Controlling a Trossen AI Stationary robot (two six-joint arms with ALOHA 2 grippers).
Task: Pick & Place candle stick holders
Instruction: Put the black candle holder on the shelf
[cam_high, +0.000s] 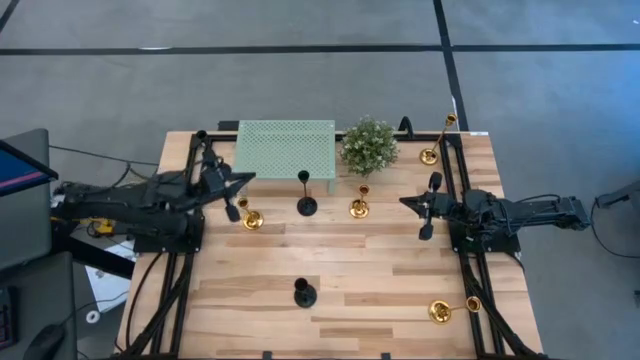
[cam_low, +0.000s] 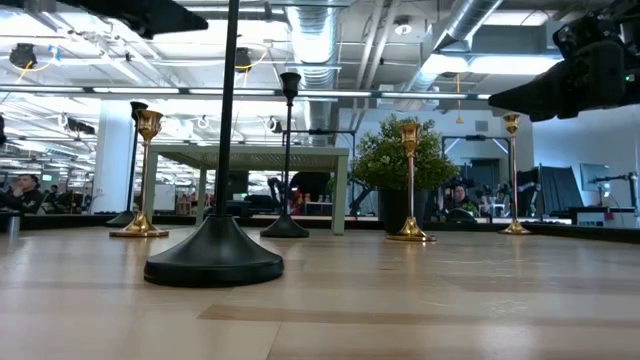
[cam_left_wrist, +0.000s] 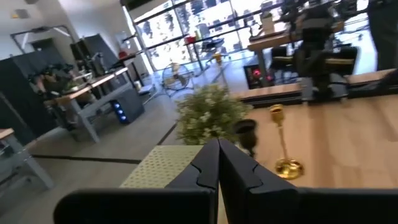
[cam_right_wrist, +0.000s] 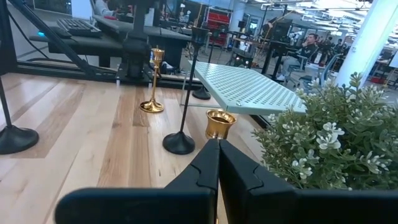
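**Seven holders out, none yet gripped**

Seven candle stick holders are spread over the table (cam_high: 400, 300), and no pick is under way. Both claws are seen pressed together with nothing between the fingers, and both are held above the wood.

The left gripper (cam_high: 232, 212) hangs over the left side, just beside the mint-green mesh table (cam_high: 285, 148). Closest to it is a gold holder (cam_high: 250, 217), standing almost under its fingertips. A little farther out toward the middle, a black holder (cam_high: 306, 204) stands upright just in front of the mesh table. Another black one appears to stand close behind the claw, by the arm; it is partly hidden.

The right gripper (cam_high: 426, 230) is held over the right side. Inward from its tips a second gold holder (cam_high: 359, 207) stands upright, with the potted plant (cam_high: 368, 146) just beyond that. Behind the claw, toward the far right corner, a third gold holder (cam_high: 430, 155) is seen leaning tall. Well apart on the near side, a fourth gold holder (cam_high: 441, 311) stands by the right edge, and a black holder (cam_high: 304, 294) is alone in the middle of the near half.

The step is judged to be the start, a target still to be chosen. For the next move the fingers must first be parted, then lowered around a thin stem; the gold holder beside the left claw looks the shortest reach. The stems are slim and top-heavy, so a knock could tip one over.
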